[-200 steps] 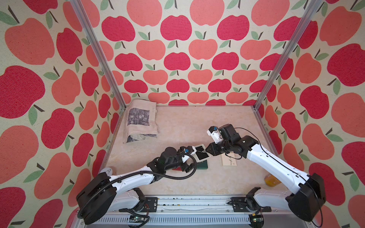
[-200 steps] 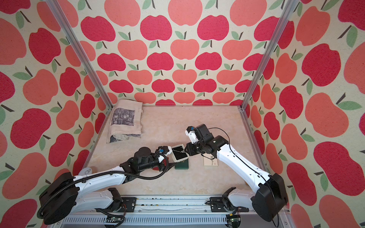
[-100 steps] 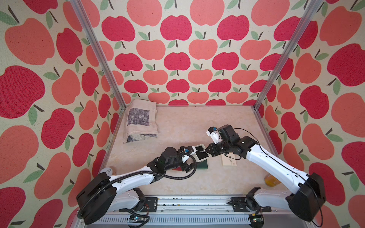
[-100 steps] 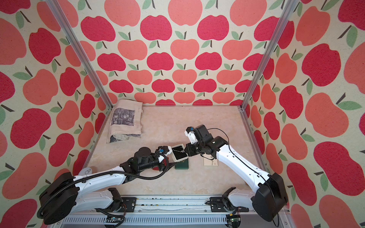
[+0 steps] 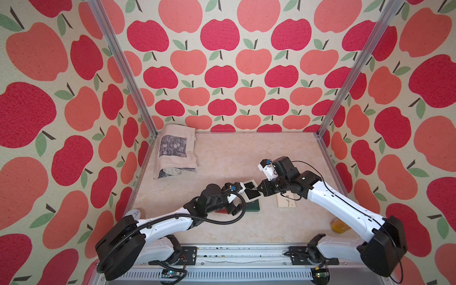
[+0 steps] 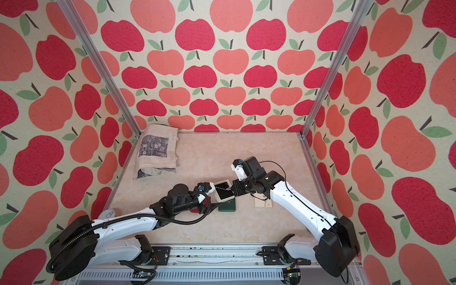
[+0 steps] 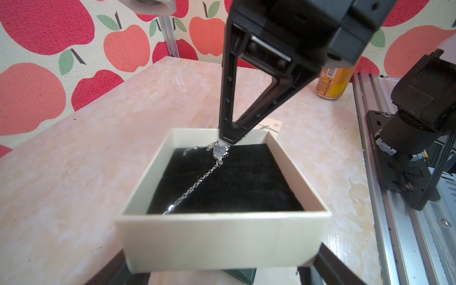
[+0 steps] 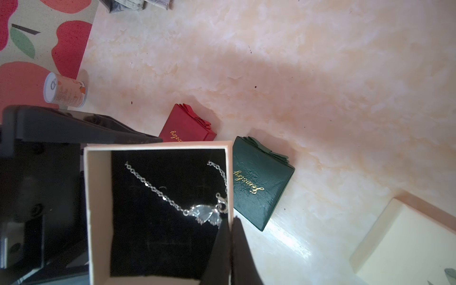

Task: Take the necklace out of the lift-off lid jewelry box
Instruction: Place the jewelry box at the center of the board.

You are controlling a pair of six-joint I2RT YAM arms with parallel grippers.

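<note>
Start at the right gripper: tips pressed fully together, set at the edge of the pendant, hard by the inner wall of the jewelry box. Cannot tell whether pinching the pendant's rim or only touching it. Find the necklace inside the box, laid slantwise over the black velvet pad.

Moving outward, meet the left gripper, spread wide and clasping the box by its lower walls, holding it raised off the table and tipped toward the right arm.

For a clean lift, judging from this:
- make sure of a bite on metal, not card
- draw away slowly, straight off the pad, letting the chain trail free
- hold the box steady meanwhile
- avoid scraping the tips along the thin wall

Fine silver links, limp and likely slippery; a pale faceted stone, winged or heart-like, in a curled setting. Matte cream card, square and thin-walled; plush, light-swallowing lining.

Farther out:
- the flat cream lid on glossy marbled table
- a green pouch, leathery with gold script, beneath the box
- a red pouch beside it
- an orange can near the rail
- a folded cloth well back
</note>
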